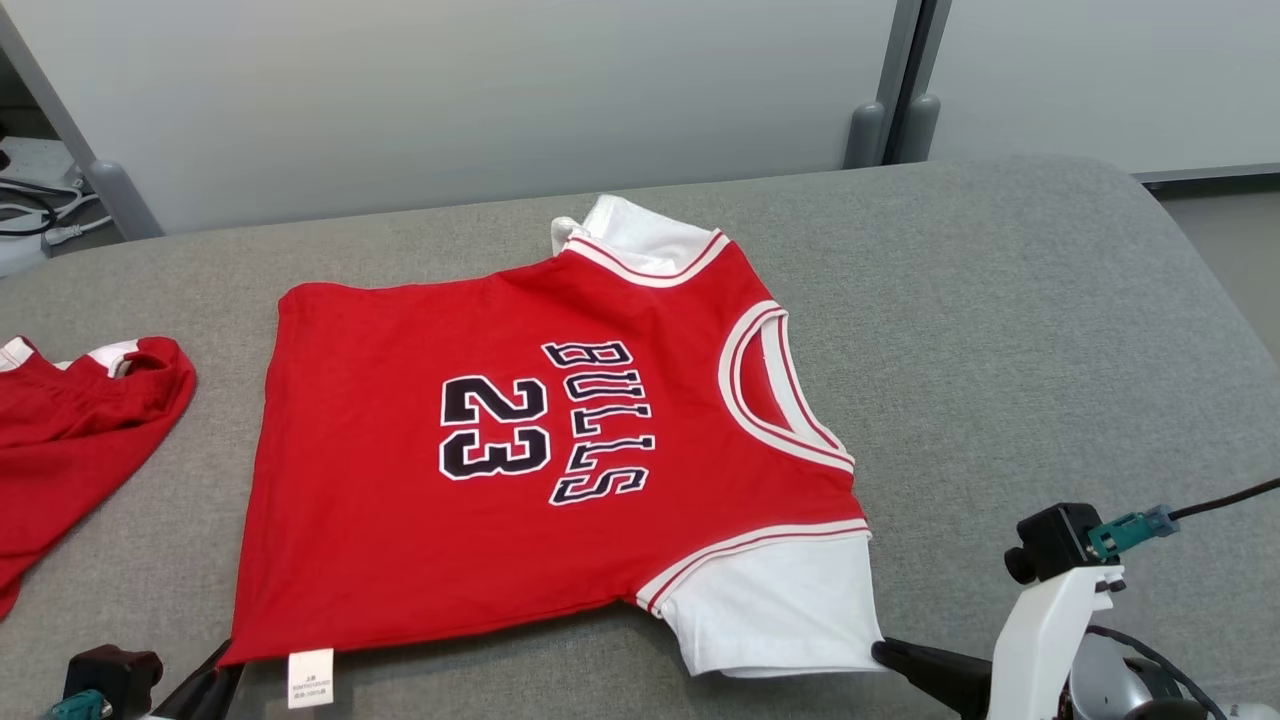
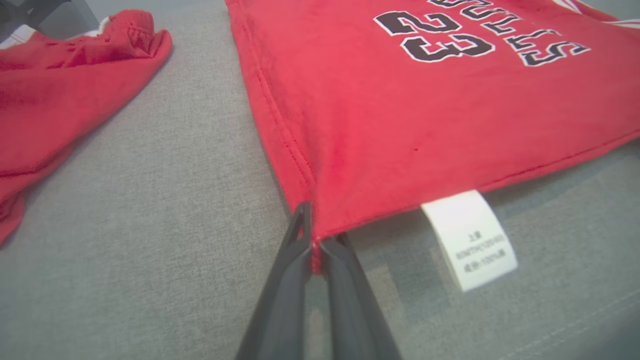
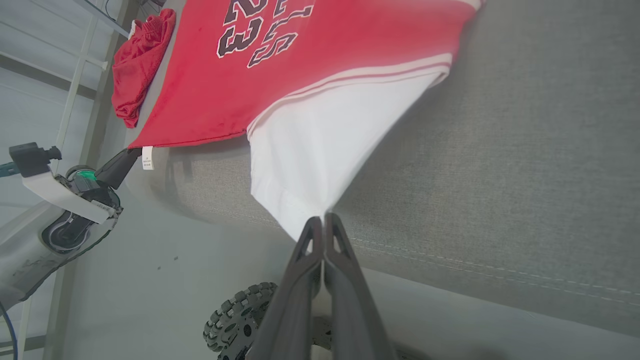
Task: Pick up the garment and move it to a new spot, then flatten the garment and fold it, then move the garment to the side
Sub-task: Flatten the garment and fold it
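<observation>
The garment (image 1: 520,440) is a red jersey with white sleeves and black "BULLS 23" lettering, spread over the grey padded table (image 1: 1000,330) with its near side held up. My left gripper (image 1: 222,660) is shut on its near left hem corner, close to a white care label (image 1: 310,678). Seen from the left wrist, the left gripper (image 2: 315,240) pinches the red hem corner of the garment (image 2: 425,110). My right gripper (image 1: 885,652) is shut on the corner of the near white sleeve. From the right wrist, the right gripper (image 3: 323,223) nips the white sleeve edge of the garment (image 3: 320,145).
A second red garment (image 1: 70,430) lies crumpled at the table's left edge. Pale partition panels (image 1: 500,90) stand behind the table. The table's rounded right edge (image 1: 1220,290) drops to the floor. A wheeled base (image 3: 235,320) shows below the table's front edge.
</observation>
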Motion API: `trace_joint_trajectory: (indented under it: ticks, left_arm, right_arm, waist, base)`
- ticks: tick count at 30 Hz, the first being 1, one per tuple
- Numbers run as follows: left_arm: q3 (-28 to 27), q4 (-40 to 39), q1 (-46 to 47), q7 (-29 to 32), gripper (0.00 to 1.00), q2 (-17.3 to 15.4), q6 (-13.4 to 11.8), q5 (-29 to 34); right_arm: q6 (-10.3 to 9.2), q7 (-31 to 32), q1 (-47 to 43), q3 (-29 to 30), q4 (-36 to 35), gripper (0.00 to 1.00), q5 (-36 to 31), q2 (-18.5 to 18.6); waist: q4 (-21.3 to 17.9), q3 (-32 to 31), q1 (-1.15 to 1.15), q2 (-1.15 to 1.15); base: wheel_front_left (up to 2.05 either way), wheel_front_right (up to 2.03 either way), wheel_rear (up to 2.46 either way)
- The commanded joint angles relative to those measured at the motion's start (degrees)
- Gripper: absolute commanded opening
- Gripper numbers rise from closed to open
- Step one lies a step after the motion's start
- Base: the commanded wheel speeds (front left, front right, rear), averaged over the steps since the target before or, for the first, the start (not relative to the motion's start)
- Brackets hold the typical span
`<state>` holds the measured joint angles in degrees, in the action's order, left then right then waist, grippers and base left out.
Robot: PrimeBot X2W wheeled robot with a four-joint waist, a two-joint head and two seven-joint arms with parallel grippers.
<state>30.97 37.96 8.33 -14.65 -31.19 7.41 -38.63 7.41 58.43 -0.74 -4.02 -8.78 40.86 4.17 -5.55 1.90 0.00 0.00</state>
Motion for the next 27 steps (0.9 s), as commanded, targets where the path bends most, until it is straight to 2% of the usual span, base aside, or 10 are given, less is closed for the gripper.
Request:
trace_joint_trajectory:
  ticks: [1, 11, 19, 27]
  left_arm:
    - [-2.55, 0.34, 1.00, -0.35, 0.00, -2.15, -0.62, 0.70]
    - [-2.69, 4.38, -0.39, -0.09, 0.00, 0.24, -3.92, 0.52]
    - [-2.71, 4.39, -0.20, -0.19, 0.00, 0.61, -5.44, 1.13]
    - [-3.43, 1.38, 0.44, -0.30, 0.00, 0.68, -5.72, 1.86]
  right_arm:
    - [0.08, 0.76, 0.68, -0.52, -2.64, 0.00, 0.51, 0.50]
    - [0.08, 0.09, -1.79, 0.77, -3.24, 0.00, -0.96, 0.01]
    - [0.08, -3.59, -2.34, -0.56, -1.20, 0.00, -2.76, -0.29]
    - [0.08, -6.96, -1.14, -2.84, 0.81, 0.00, -3.25, -0.48]
  waist:
    - [0.05, -0.20, 0.00, 0.00]
    - [0.72, 0.30, 0.00, 0.00]
    - [1.43, 1.62, 0.00, 0.00]
    - [1.82, 2.25, 0.00, 0.00]
  base:
    - [0.00, 0.00, 0.00]
    - [0.00, 0.00, 0.00]
    - [0.00, 0.00, 0.00]
    - [0.00, 0.00, 0.00]
